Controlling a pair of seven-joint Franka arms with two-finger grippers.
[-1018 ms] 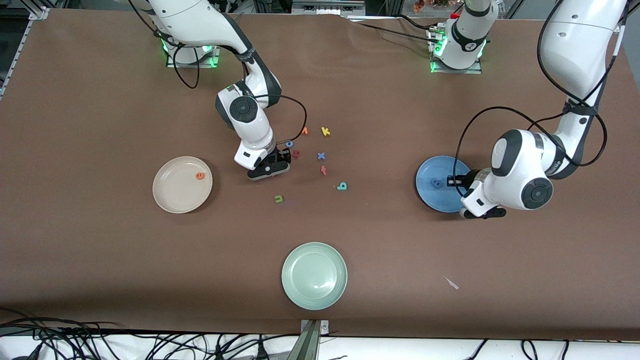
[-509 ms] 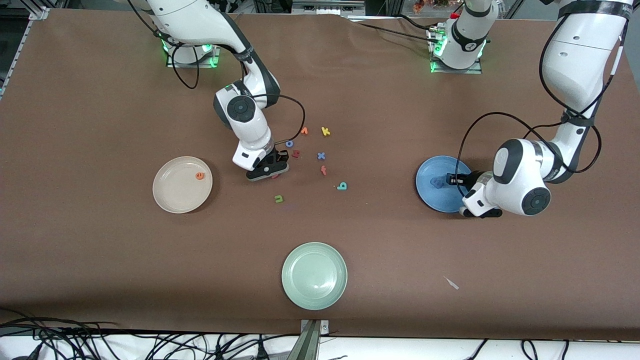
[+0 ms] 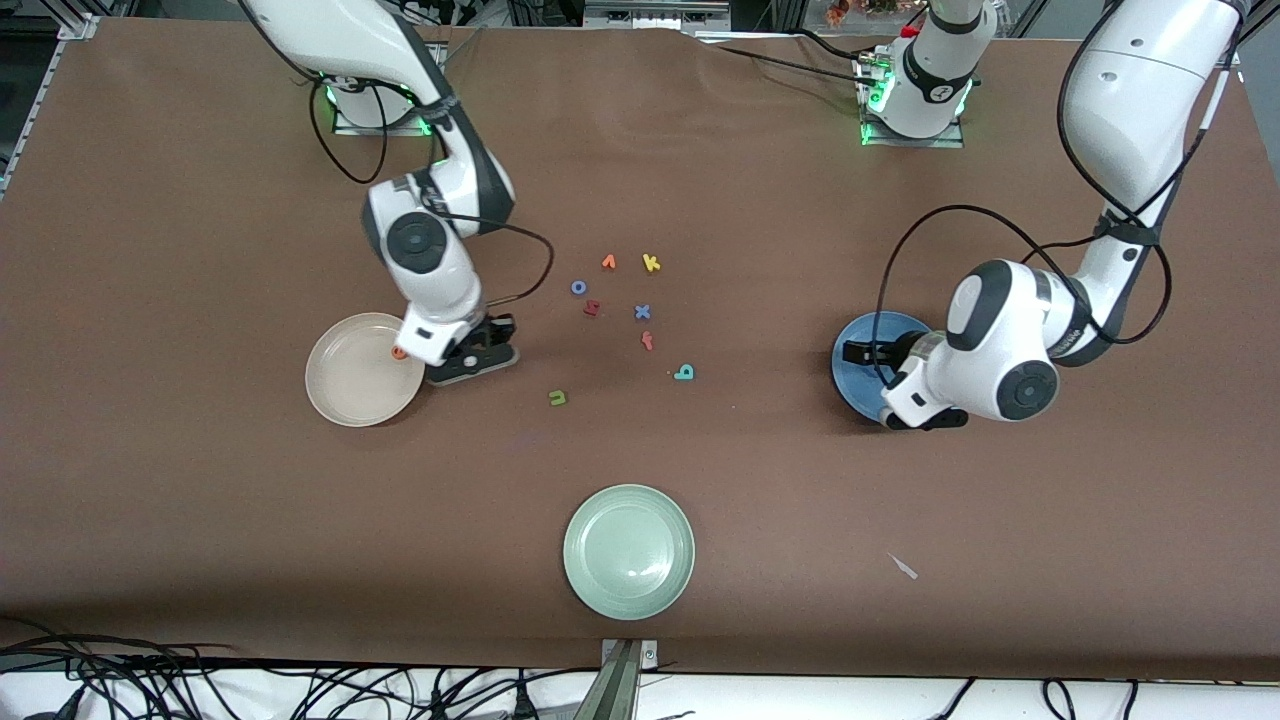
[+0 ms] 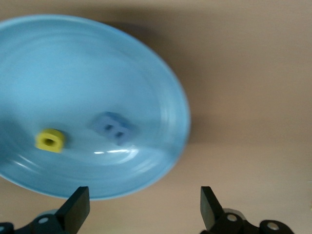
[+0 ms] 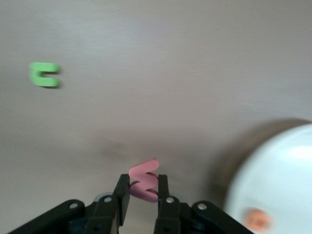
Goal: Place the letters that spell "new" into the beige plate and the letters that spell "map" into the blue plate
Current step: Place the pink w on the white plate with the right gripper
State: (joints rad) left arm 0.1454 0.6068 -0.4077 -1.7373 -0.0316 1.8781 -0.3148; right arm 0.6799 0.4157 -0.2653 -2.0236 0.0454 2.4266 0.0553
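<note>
Your right gripper [image 5: 143,192] pinches the pink w [image 5: 144,185] just beside the beige plate [image 3: 345,385] — thin hold, early release drops it on the table. Left gripper [image 4: 141,212], fingers apart, hangs over the blue plate [image 4: 146,73] — a low swing could nudge it.

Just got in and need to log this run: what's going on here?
The right claw is shut on the pink w, beside the beige plate, where the orange e already lies. The left claw is open over the blue plate, which holds the blue m and yellow a. Green n and teal p remain on the table.
</note>
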